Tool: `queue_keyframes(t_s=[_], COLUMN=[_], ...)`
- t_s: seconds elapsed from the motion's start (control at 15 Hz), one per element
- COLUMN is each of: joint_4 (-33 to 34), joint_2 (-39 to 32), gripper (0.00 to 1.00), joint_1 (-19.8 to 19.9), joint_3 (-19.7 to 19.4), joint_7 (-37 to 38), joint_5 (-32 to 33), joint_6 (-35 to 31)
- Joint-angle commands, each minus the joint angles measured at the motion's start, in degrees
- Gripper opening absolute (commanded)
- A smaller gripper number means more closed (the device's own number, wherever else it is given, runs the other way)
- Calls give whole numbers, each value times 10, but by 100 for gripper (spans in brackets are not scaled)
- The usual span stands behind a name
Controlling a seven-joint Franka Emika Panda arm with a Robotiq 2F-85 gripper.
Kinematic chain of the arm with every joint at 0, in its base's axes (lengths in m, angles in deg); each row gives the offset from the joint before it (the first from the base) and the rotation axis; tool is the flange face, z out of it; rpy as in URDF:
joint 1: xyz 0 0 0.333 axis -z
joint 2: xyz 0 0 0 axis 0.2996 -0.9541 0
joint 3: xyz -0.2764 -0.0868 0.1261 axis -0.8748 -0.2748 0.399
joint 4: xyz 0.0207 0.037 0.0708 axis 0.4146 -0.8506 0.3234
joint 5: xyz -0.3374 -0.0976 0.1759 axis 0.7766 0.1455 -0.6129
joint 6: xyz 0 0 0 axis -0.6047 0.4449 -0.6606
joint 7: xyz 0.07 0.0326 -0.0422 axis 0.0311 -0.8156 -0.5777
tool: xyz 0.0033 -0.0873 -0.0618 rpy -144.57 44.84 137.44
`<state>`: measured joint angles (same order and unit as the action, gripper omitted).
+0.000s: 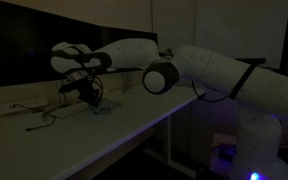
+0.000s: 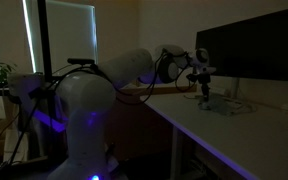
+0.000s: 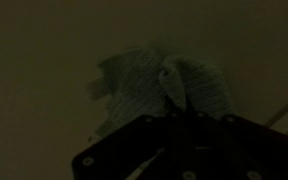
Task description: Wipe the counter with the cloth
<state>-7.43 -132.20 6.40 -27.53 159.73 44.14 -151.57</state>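
1. Presently scene is v. dim. In both exterior views the arm (image 1: 214, 75) is seen stretched over the counter (image 1: 114, 130), w/ the gripper (image 1: 87, 92) pointed down at the desk top.
2. Gripper jaws are found clenched. In wrist view a raised fold of the cloth (image 3: 144, 85) is pinched at the fingertips, so cloth is recorded as grasped.
3. Cloth is seen lying wrinkled on the counter. In wrist view it fans out from the pinch pt toward 10 o'clock and 2 o'clock. Gripper body is seen entering at 6 o'clock.
4. In an exterior view the cloth (image 1: 100, 107) is seen as a pale patch directly under the gripper, at approx. 9 o'clock of frame centre.
5. In an exterior view gripper (image 2: 204, 88) and cloth (image 2: 214, 107) are seen at approx. 3 o'clock of frame centre, in front of a dark monitor (image 2: 254, 50).
6. Thin cables (image 1: 39, 118) are noted on the counter at approx. 8 o'clock of the cloth, apart from it.
7. Contact betw. fingertips and counter can't be told in this light.
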Motion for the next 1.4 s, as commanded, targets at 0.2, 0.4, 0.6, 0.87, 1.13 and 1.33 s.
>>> queue_keyframes(t_s=[0.2,0.4,0.6,0.87,1.13,1.33], joint_4=[-25,-25,-26,-25,-24,-23], joint_2=[29,37,44,49,52,54], gripper=[6,6,6,6,6,6], joint_1=[76,111,146,186,214,229], joint_3=[1,2,3,5,8,9], joint_7=[67,85,100,119,135,146], joint_5=[-19,-20,-22,-24,-28,-32], joint_6=[7,8,12,19,25,28])
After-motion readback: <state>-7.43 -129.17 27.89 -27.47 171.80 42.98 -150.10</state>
